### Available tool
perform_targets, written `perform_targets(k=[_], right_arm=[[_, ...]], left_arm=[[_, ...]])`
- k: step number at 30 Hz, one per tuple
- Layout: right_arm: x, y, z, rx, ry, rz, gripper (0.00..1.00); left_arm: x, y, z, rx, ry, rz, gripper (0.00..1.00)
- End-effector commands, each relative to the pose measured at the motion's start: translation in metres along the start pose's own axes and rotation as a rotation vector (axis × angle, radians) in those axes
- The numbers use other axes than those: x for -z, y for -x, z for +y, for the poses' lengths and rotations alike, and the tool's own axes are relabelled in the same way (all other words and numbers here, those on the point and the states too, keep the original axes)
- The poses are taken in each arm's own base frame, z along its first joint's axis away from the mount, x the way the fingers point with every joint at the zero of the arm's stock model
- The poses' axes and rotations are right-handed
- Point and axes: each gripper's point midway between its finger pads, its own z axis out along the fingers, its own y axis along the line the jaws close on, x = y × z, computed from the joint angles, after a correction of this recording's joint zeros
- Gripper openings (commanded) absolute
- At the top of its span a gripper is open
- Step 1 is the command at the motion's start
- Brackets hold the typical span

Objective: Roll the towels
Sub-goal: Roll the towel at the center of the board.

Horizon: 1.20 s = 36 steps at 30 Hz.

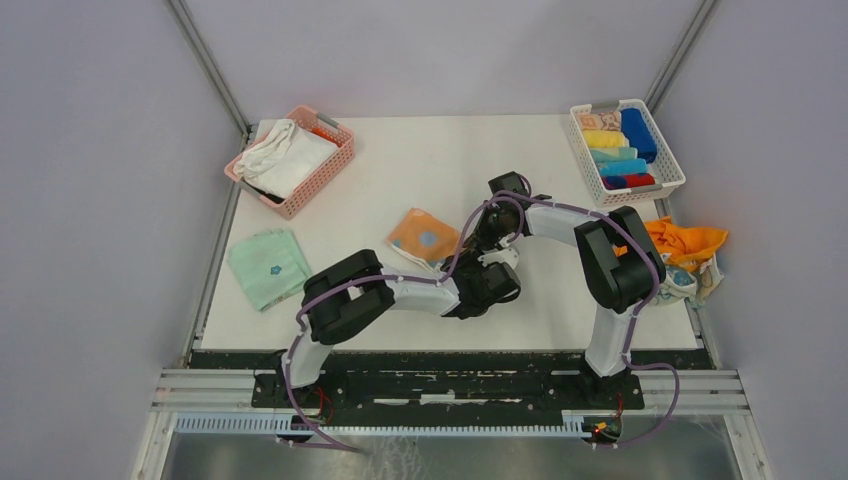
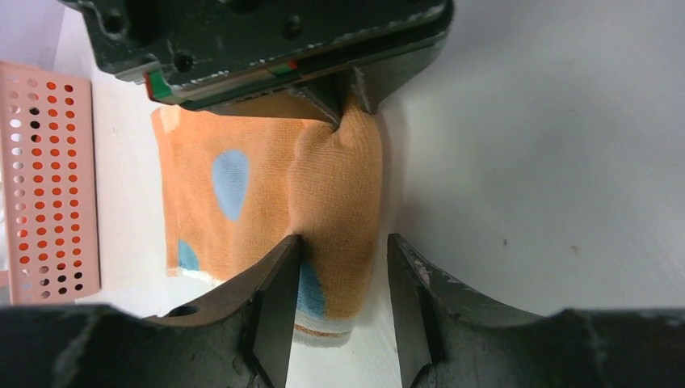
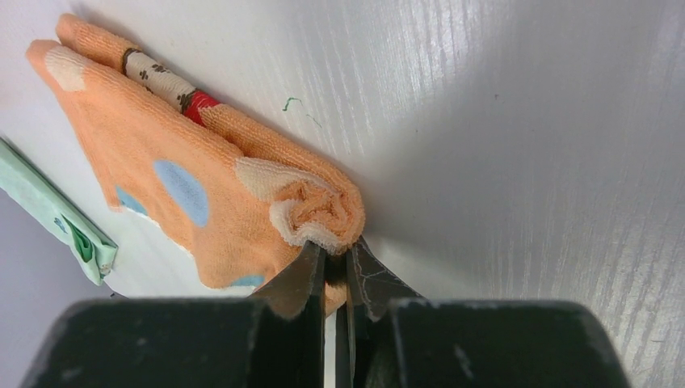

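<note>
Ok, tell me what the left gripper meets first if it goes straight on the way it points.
The rolled edge of the peach towel, lying between the open fingers of the left gripper. Beyond, the right gripper pinches the roll's far end; depth is unclear.

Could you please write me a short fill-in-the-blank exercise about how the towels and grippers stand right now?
The right gripper is ___ on the rolled end of the peach towel.
The left gripper straddles that roll with its jaws ___.
The mint green towel lies ___ on the table, not yet rolled.
The basket holding the white cloth is ___ in colour.
Missing words: shut; open; flat; pink.
</note>
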Motion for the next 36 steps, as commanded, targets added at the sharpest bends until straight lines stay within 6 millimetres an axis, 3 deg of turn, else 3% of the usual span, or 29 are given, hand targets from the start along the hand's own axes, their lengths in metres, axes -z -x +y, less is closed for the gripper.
perform_targets(k=[1, 4, 7, 13, 22, 30, 36], right_arm=[[-0.005, -0.019, -0.047, 0.014, -0.171, 0.064, 0.09], [-0.001, -0.016, -0.041, 0.016, -0.145, 0.059, 0.09], [0.004, -0.011, -0.03, 0.022, -0.092, 0.047, 0.11], [0.028, 0.005, 0.002, 0.057, 0.033, -0.001, 0.2], [0.064, 0.022, 0.034, 0.039, 0.208, -0.104, 0.56], [0.05, 0.01, 0.037, 0.005, 0.321, -0.084, 0.62], [0.032, 0.007, 0.047, -0.003, 0.399, -0.058, 0.64]], left_arm=[[-0.013, -0.042, -0.005, -0.057, -0.027, 0.122, 0.51], [-0.015, -0.054, -0.002, -0.048, -0.029, 0.156, 0.48], [-0.015, -0.058, -0.001, 0.003, -0.073, 0.177, 0.36], [0.003, -0.04, -0.014, 0.179, -0.285, 0.163, 0.17], [0.023, -0.015, -0.013, 0.639, -0.795, 0.216, 0.15], [0.02, -0.013, 0.011, 1.058, -1.075, 0.306, 0.15], [0.012, -0.03, 0.021, 1.258, -1.123, 0.377, 0.14]])
